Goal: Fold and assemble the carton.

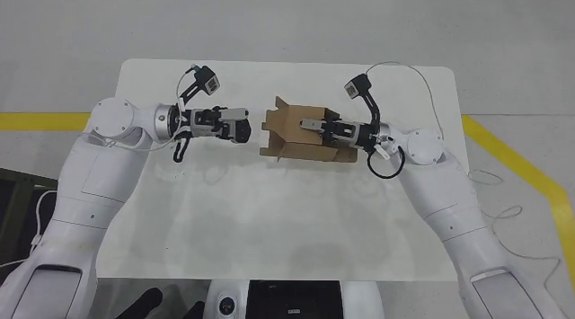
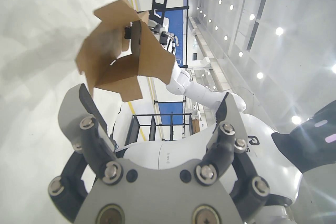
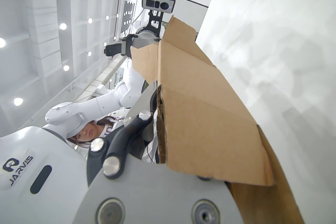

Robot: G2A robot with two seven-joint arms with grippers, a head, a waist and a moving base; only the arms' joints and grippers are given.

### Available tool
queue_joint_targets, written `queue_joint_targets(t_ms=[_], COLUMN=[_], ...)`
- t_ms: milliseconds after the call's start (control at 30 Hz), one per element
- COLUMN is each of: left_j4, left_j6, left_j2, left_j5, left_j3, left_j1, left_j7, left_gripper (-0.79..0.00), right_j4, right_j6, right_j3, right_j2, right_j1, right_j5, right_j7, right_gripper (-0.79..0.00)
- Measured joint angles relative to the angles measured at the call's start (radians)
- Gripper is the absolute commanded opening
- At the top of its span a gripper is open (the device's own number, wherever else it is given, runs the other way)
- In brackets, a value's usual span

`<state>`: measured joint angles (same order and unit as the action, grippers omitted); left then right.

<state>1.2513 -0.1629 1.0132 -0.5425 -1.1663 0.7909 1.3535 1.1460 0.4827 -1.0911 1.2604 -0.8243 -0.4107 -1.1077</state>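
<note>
Carton (image 1: 295, 142) half-hides right gripper (image 1: 313, 125) — seemingly clamped.

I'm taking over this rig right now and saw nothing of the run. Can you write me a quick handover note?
Left pincer: open, holding nothing, facing the carton's near open end, just short of it.
Right pincer: shut on a wall of the carton, reaching in from the opposite end.
Carton: over the table, opened into a tube, end flaps splayed outward.
Done: body opened up.
Left: fold the flaps in and close the ends.
</note>
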Motion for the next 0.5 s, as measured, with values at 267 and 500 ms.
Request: queue_joint_targets(t_ms=[267,500], left_j4=[-0.044,-0.049], left_j6=[0.021,0.028], left_j2=[0.004,0.009], left_j5=[0.085,0.187], left_j3=[0.039,0.085], left_j1=[-0.017,-0.039], left_j7=[-0.031,-0.062], left_gripper=[0.000,0.000], right_j4=[0.090,0.155], right_j6=[-0.022,-0.036], right_j3=[-0.096,-0.131], right_j2=[-0.032,-0.044], right_j1=[-0.047,-0.071], right_j5=[-0.043,-0.077], right_j7=[-0.076,-0.093], right_gripper=[-0.785,-0.785])
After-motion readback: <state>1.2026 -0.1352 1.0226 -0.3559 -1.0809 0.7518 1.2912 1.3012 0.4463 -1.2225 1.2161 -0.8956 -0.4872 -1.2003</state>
